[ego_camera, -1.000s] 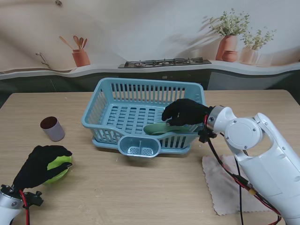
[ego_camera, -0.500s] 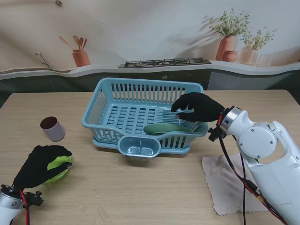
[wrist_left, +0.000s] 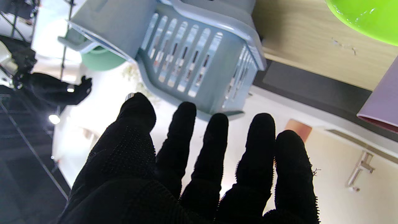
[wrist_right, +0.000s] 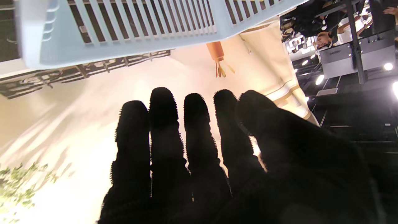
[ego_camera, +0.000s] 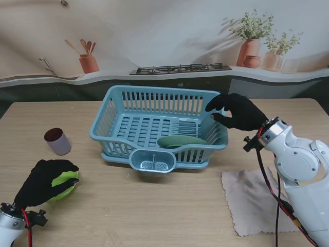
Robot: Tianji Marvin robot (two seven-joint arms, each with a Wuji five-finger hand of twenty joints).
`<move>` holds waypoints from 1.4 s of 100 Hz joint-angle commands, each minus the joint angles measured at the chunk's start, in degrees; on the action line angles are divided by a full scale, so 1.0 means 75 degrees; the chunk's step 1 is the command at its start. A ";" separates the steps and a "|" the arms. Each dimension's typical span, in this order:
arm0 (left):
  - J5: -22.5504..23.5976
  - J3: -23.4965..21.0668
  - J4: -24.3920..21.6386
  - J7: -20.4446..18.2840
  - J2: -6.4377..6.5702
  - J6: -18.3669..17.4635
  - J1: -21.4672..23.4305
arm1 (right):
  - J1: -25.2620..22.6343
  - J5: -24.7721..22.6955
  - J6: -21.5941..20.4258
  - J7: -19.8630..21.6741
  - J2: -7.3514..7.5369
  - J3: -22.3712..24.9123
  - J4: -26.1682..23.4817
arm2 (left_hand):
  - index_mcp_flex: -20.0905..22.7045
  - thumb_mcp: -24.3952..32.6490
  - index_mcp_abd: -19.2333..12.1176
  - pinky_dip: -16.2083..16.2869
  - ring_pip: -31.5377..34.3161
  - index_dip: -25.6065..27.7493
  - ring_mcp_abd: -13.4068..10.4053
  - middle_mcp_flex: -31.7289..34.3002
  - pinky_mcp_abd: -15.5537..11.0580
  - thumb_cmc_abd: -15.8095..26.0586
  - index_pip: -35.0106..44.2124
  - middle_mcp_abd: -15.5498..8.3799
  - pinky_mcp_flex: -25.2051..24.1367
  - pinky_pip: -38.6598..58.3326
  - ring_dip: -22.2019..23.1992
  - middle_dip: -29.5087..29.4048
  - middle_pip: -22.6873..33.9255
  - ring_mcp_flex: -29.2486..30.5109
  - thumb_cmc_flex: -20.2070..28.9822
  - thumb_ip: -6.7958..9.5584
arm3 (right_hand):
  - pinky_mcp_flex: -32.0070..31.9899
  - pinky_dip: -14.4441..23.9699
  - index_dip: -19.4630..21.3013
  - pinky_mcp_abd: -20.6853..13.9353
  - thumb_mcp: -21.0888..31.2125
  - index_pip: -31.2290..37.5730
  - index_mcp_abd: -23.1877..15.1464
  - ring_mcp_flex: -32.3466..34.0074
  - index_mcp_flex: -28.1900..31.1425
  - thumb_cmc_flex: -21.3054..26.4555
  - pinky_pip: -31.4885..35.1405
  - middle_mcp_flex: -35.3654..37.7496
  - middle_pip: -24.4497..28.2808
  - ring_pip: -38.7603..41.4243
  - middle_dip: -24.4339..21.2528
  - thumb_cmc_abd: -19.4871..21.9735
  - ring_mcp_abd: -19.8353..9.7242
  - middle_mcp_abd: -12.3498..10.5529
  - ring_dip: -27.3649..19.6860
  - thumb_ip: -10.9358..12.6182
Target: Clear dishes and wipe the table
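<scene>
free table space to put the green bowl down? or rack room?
Bare wood between the dish rack and the cloth, nearer to me. Rack floor's left half is bare; the green plate fills its right front. Crowded by the cup and left hand.

Backdrop only — painted stove, utensil pot, two potted plants on a counter.
</scene>
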 commanded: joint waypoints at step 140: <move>0.0118 -0.0026 -0.0078 0.0070 -0.0024 -0.0006 0.0100 | -0.1169 -0.2161 0.0594 -0.3099 -0.0371 0.0160 0.2033 | 0.0065 -0.0209 -0.0142 -0.0105 -0.0026 -0.0004 -0.0042 0.0094 -0.0016 0.0255 0.0033 -0.0032 -0.0099 -0.0112 0.0075 -0.0027 -0.0075 0.0058 0.0184 -0.0159 | -0.0615 -0.0325 -0.0681 -0.0484 -0.0137 0.0058 0.0225 -0.1084 -0.0965 0.0293 -0.0220 -0.1304 0.0215 -0.0267 0.0019 0.0647 -0.0311 -0.0057 -0.0038 -0.0177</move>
